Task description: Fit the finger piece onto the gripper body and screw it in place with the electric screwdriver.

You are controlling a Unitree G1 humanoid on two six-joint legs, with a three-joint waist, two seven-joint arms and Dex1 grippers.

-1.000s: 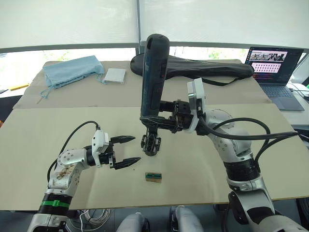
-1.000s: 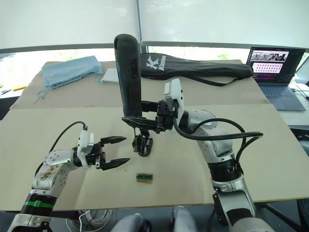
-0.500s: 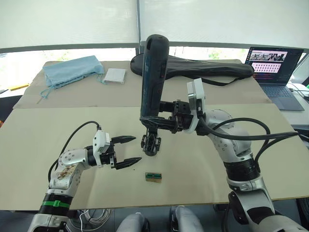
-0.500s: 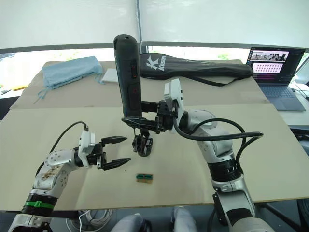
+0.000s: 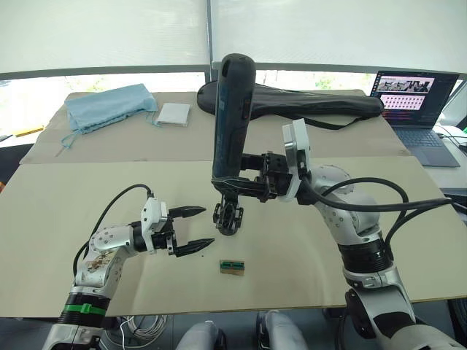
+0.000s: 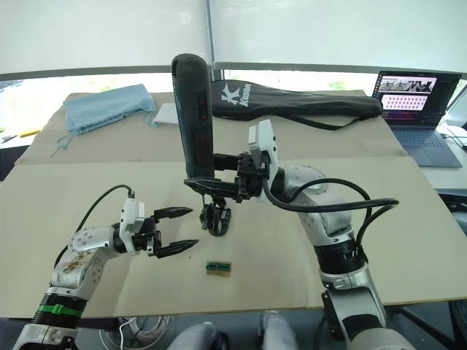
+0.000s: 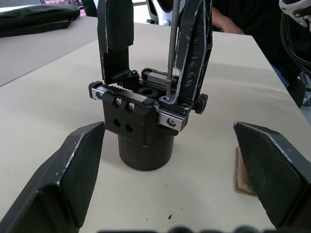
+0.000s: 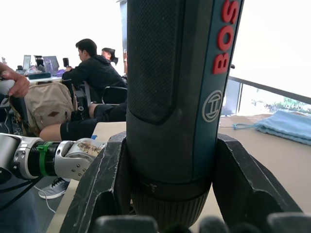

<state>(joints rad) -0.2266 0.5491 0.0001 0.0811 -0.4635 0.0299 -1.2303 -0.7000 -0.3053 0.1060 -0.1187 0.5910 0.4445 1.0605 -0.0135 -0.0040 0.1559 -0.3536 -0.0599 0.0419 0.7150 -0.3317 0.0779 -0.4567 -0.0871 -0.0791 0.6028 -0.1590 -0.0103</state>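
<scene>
Beige board covers the table (image 5: 87,189), and near its middle stands the gripper body (image 5: 228,217), upright on its round base. From my left wrist view both black fingers already rise from its geared top, so I take the finger piece (image 7: 194,43) to be seated, with the thin metal bit (image 7: 170,43) coming straight down onto a screw at its foot.

My right gripper (image 5: 257,182) is clamped around the lower end of the electric screwdriver (image 5: 232,117), which stands nearly vertical over the body, its bit reaching down into the bracket. My left gripper (image 5: 191,228) hovers just beside the body with its fingers spread wide and nothing between them; in its wrist view the two pads sit on either side of the round base without touching it.

I judge the step in hand to be driving the screw. To do it well I'd keep the tool's axis in line with the screw, since the tall handle gives any tilt plenty of leverage to cam the bit out or tip the small body. Closing the left fingers on the base first would stop it spinning under torque. Light, steady downward pressure seems right.

A small green-and-tan block (image 5: 232,267) lies close in front of the body, and a black racket bag (image 5: 306,102), blue cloth (image 5: 109,106) and laptop (image 5: 412,98) sit well away at the far edge.
</scene>
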